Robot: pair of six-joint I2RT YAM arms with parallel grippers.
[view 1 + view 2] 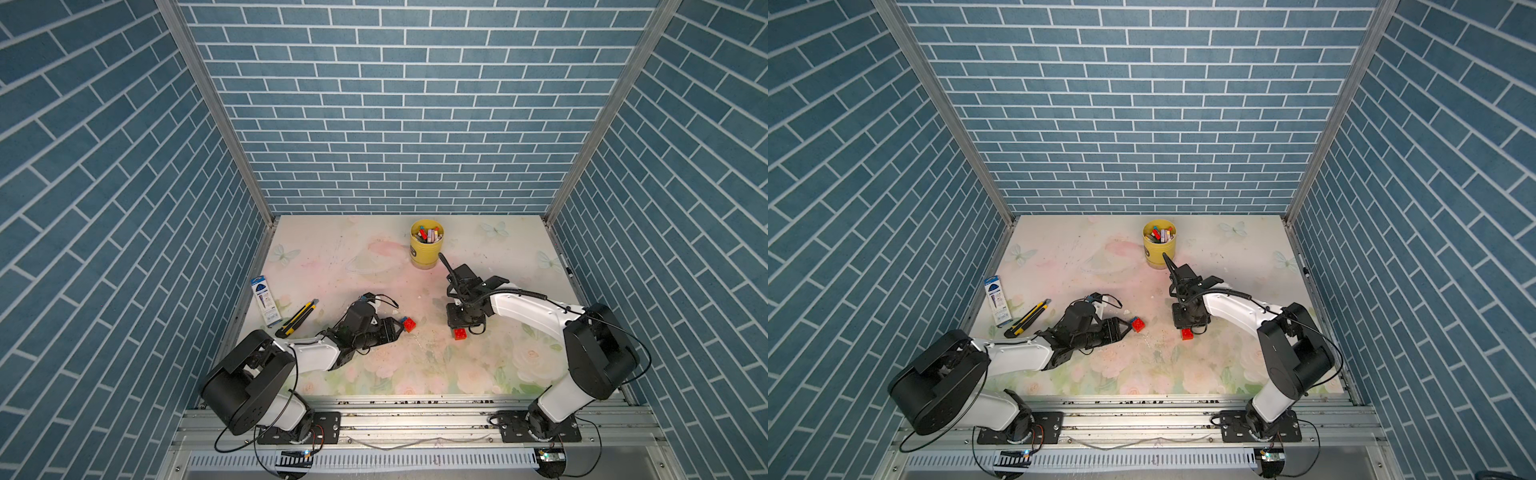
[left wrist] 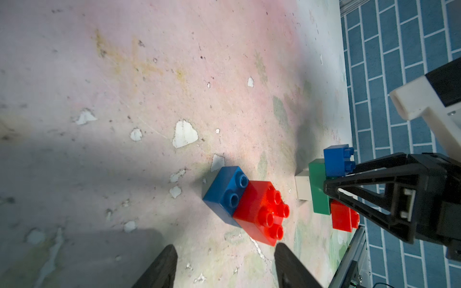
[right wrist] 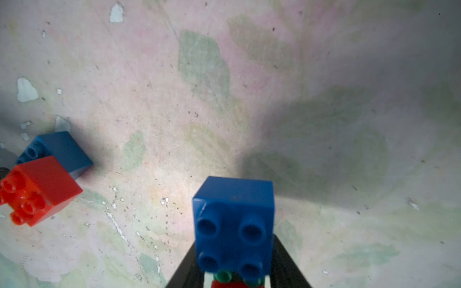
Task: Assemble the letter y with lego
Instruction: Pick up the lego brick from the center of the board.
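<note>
The letter y cluster stands on the mat: a white lego brick point(image 2: 303, 187) at the bottom, a green brick point(image 2: 316, 187) on it, and a blue brick point(image 3: 234, 219) and a red brick point(image 1: 460, 333) on top. My right gripper point(image 3: 235, 264) points down from above and is shut on this cluster, with its fingers against the sides. To the left lies a separate pair, a red brick point(image 2: 259, 212) joined onto a blue brick point(image 2: 224, 192), seen in both top views point(image 1: 1139, 325). My left gripper point(image 2: 227, 264) sits low and open just short of that pair, holding nothing.
A yellow cup point(image 1: 426, 247) of coloured sticks stands behind the right arm. A yellow and black box cutter point(image 1: 296, 318) and a blue and white package point(image 1: 264, 299) lie at the left edge of the mat, behind the left arm.
</note>
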